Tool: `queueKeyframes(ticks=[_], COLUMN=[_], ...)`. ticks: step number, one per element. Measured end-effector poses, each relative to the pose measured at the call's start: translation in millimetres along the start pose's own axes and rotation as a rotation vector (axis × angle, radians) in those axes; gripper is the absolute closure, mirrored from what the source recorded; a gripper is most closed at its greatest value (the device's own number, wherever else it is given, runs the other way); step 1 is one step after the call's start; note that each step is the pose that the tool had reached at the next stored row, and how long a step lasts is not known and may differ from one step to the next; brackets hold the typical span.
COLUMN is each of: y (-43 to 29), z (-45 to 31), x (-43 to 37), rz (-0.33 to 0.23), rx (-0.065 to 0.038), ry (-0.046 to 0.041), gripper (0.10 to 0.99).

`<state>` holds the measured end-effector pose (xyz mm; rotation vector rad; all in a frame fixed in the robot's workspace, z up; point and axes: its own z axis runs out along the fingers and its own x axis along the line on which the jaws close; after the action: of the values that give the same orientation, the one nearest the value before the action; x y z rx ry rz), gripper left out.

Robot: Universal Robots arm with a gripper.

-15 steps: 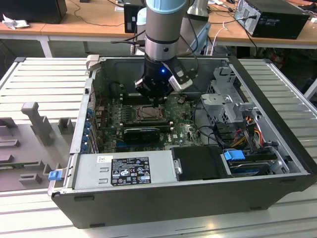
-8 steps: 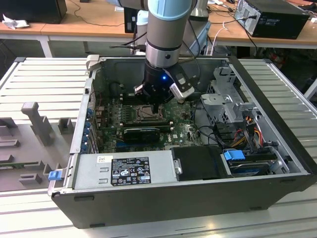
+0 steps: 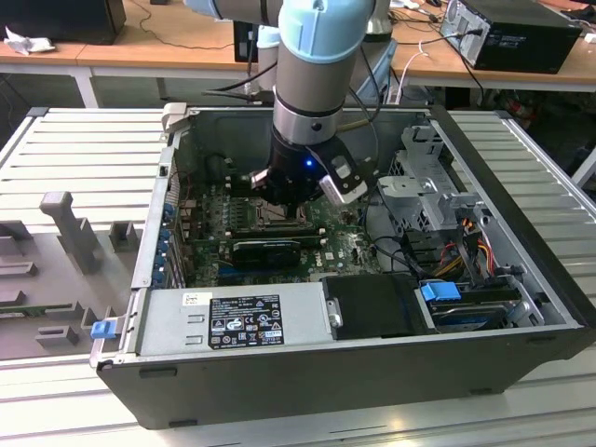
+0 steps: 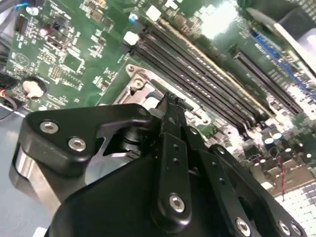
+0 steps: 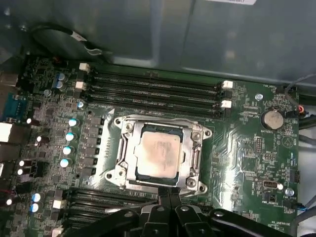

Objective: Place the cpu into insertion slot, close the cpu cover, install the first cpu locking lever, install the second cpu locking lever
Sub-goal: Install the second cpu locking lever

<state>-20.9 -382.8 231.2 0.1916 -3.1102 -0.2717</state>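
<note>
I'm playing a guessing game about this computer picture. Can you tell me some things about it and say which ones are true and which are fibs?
1. The cpu is lying in the insertion slot. True.
2. The cpu cover is down around the chip, with the chip showing through its window. True.
3. The gripper is carrying the chip high above the case. False: its tips are down by the socket's edge on the green motherboard.
4. The long black memory slots lie beside the socket. True.
5. The computer case has its side panel closed. False: it is open and the arm reaches inside.
</note>
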Motion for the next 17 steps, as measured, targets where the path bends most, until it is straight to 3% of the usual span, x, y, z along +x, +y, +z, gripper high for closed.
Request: queueKeyframes(ticks=[3,4,6,10,11,12,15,17], y=[-0.3,-0.1,-1.3,-2.7,-4.0,-7.7,-12.5,-17.9], z=[2.0,6.0,14.6,23.1,23.3,23.2,23.0,23.3], x=[17.0,25.8,28.0,32.4,34.1,37.0,41.2,43.4], rz=[0.000,0.000,0.000,0.000,-0.001,-0.001,-0.002,-0.003], rx=[-0.001,-0.001,-0.001,-0.004,-0.013,-0.042,-0.093,-0.114], ry=[0.0000,-0.0001,-0.0001,-0.0002,-0.0014,-0.0050,-0.0113,-0.0137], gripper=[0.980,0.980,0.980,0.980,0.980,0.980,0.980,0.980])
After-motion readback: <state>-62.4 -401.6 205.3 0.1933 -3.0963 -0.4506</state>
